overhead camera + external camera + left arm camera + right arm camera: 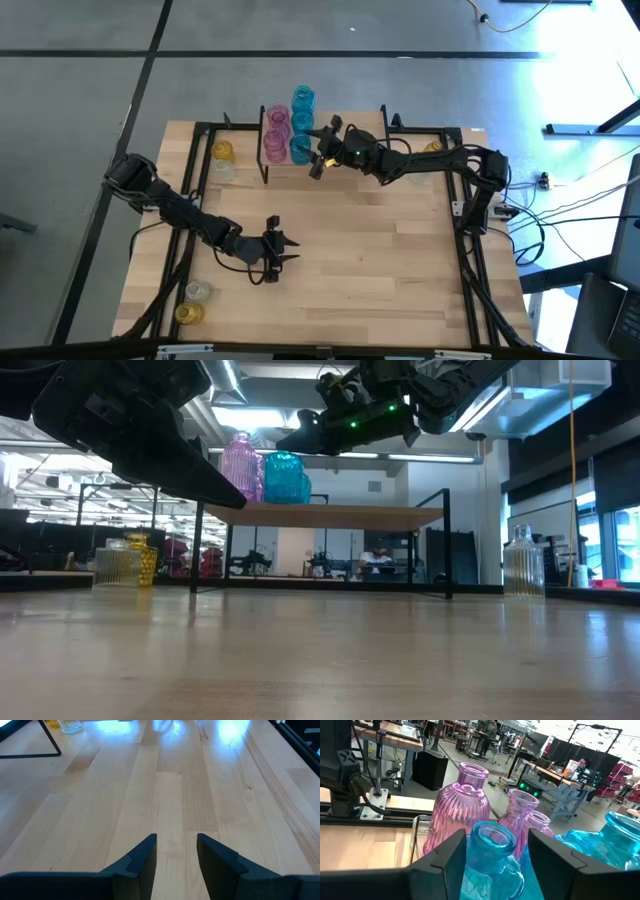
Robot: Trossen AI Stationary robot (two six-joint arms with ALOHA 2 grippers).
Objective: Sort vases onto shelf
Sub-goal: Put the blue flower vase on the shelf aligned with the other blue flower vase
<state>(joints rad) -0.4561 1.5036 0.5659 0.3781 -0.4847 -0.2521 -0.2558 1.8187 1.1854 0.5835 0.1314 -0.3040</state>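
At the shelf's (330,160) left end, your right gripper (322,152) sits with its fingers spread either side of the nearest teal-blue vase (492,862), not pinching it; the vase stands on the board beside three pink vases (276,132), with more teal ones (303,100) behind it toward the far edge. From the look of it this vase is set down and you are letting go. Back out straight, because the ribbed glass is stiff, smooth and brittle, and the vases stand so close that a nudge could knock one into the next.

Your left gripper (277,250) hovers low over the middle of the table (380,270), fingers apart and holding nothing.

Left to sort: a yellow vase (222,151) and a clear vase (224,169) by the table's far-left corner, a clear and a yellow vase (193,302) at its near-left corner, and at least one more near the far-right corner. Take each by the ribbed body below the neck; these look light but slippery, so close gently.
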